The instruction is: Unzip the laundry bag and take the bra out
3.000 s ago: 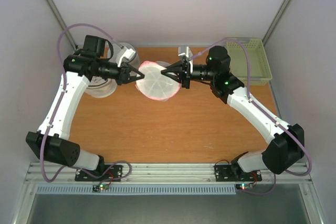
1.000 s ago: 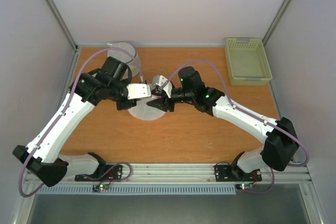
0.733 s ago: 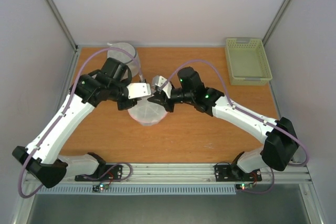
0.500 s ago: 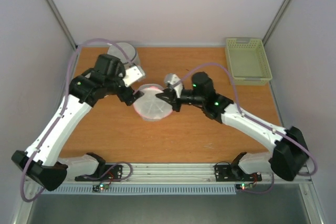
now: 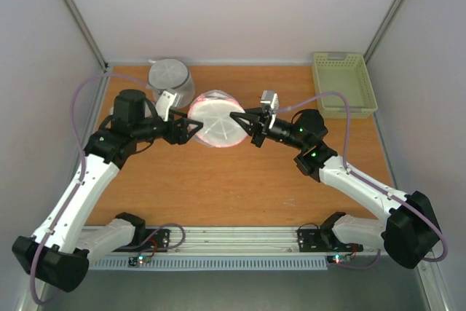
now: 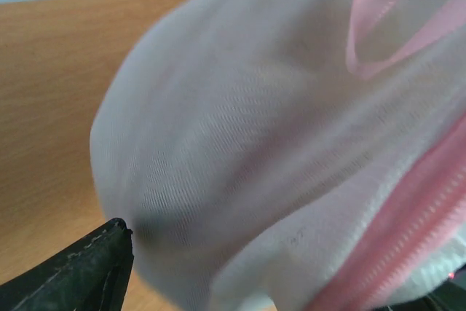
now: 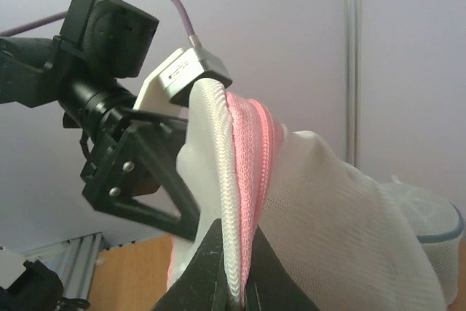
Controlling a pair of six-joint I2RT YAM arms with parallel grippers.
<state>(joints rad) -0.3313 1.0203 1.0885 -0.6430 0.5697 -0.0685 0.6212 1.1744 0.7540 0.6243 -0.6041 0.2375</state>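
Note:
The laundry bag [image 5: 216, 120], a round white mesh drum with a pink zipper band [image 7: 251, 151], hangs tilted between my two grippers, off the table. My right gripper [image 5: 237, 118] [image 7: 237, 293] is shut on the bag's rim, pinching the white piping and pink zipper band. My left gripper [image 5: 191, 127] [image 6: 269, 282] is at the bag's opposite side with its jaws wide apart, and the mesh [image 6: 255, 143] bulges between them. One dark finger [image 6: 80, 278] shows at the lower left. A pink ribbon loop [image 6: 371, 12] sits on the bag's top. The bra is hidden.
A white mesh drum with a grey band [image 5: 171, 78] stands at the back left, close behind the left wrist. A pale green basket [image 5: 344, 84] sits at the back right corner. The wooden table [image 5: 240, 180] lies below.
The bag was already raised between both grippers and is now slightly lower and nearer the front. The left gripper went from shut to wide apart. The right gripper closed on the rim.

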